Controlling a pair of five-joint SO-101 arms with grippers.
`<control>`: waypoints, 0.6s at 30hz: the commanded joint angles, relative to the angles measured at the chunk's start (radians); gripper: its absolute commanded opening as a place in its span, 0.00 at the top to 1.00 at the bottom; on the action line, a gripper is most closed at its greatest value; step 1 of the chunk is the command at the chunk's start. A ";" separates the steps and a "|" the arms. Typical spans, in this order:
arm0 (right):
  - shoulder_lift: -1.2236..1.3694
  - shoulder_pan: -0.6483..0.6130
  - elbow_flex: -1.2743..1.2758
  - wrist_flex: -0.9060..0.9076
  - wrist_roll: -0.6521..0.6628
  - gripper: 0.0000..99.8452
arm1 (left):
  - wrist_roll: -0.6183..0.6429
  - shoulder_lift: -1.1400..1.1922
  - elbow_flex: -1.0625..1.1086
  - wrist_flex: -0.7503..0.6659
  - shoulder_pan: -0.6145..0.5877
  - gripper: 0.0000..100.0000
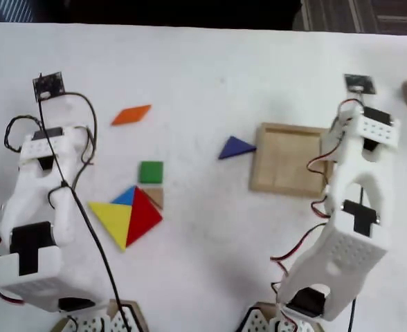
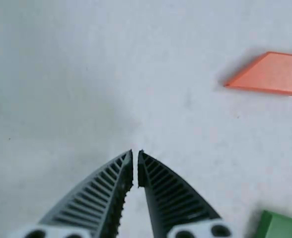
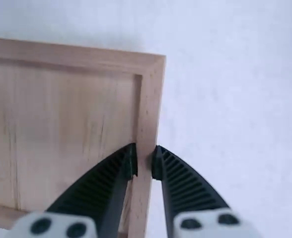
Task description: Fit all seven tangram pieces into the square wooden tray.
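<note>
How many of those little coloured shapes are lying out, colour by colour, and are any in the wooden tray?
Orange: 1
Green: 1
Dark blue: 1
Light blue: 1
Yellow: 1
Red: 1
Tan: 1
Total: 7, all on the table, 0 in the tray.

The tray (image 1: 286, 160) lies on the right half of the table (image 1: 210, 69), with one lone triangle (image 1: 235, 147) just beside its left rim. On the left half the parallelogram (image 1: 131, 114) lies farthest back, the square piece (image 1: 151, 171) nearer, and a cluster of triangles (image 1: 142, 214) directly in front of it. The right gripper (image 3: 143, 161) straddles the tray's right rim, one finger inside and one outside; the left gripper (image 2: 136, 168) sits over bare table, left of the parallelogram
</note>
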 commanded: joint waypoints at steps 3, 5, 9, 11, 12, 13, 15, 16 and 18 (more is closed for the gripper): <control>0.007 -0.104 -0.046 0.008 0.011 0.98 | 0.009 -0.058 -0.006 -0.020 -0.012 0.95; 0.008 -0.130 -0.043 0.010 0.011 0.98 | 0.009 -0.058 -0.006 -0.021 -0.012 0.95; 0.002 -0.202 -0.043 0.058 0.012 0.98 | 0.009 -0.058 -0.006 -0.026 -0.012 0.95; 0.002 -0.259 -0.043 0.077 0.011 0.98 | 0.009 -0.058 -0.006 -0.026 -0.012 0.95; 0.002 -0.289 -0.043 0.087 0.006 0.98 | 0.009 -0.058 -0.006 -0.026 -0.012 0.95; 0.002 -0.317 -0.043 0.097 -0.018 0.98 | 0.009 -0.058 -0.006 -0.026 -0.012 0.95; 0.002 -0.360 -0.043 0.111 -0.075 0.98 | 0.009 -0.058 -0.006 -0.026 -0.012 0.95; 0.002 -0.377 -0.043 0.117 -0.095 0.98 | 0.009 -0.058 -0.006 -0.026 -0.012 0.95; 0.001 -0.403 -0.029 0.127 -0.121 0.98 | 0.009 -0.058 -0.006 -0.026 -0.012 0.95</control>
